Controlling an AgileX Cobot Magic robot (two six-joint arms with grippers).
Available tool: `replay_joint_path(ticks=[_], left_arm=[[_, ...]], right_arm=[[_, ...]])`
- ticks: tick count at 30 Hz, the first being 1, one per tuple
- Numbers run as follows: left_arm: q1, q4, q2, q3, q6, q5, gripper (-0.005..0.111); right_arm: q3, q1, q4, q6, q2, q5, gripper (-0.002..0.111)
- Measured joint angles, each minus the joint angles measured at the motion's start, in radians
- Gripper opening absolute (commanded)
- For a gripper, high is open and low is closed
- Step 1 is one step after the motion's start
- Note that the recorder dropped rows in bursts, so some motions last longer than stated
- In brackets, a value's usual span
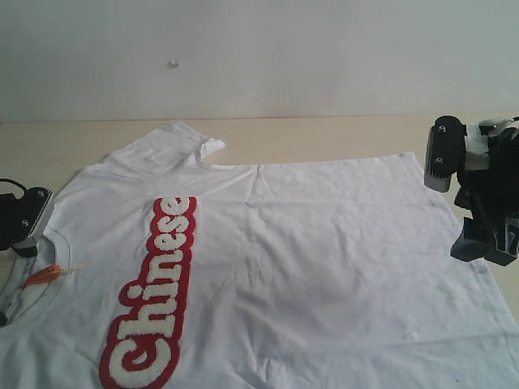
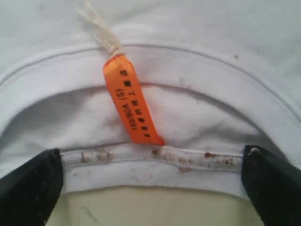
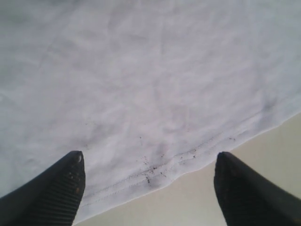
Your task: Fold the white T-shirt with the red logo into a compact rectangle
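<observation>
The white T-shirt lies spread flat on the table, chest up, with its collar at the left and its hem at the right. The red logo runs as a long band across the chest. My left gripper hovers open over the collar, its black fingertips on either side of the nearer collar rim and the orange neck tag. My right gripper is partly open high over the hem, one fingertip above the cloth, the other above bare table. Neither holds anything.
The beige table shows behind the shirt and past the hem at the right. A sleeve lies flat towards the back wall. The right arm's black body stands over the hem's far corner.
</observation>
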Motion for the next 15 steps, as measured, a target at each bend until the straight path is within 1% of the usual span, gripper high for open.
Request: replay_joint_path(ticks=[10,15], left_arm=[[0.000,0.008,0.018,-0.027,-0.038,0.036,0.105],[0.000,0.008,0.018,-0.029,-0.039,0.041,0.105]], right_arm=[[0.000,0.000,0.000,-0.046,0.009,-0.022,0.072],[0.000,0.000,-0.010,-0.079,0.053,-0.022,0.072]])
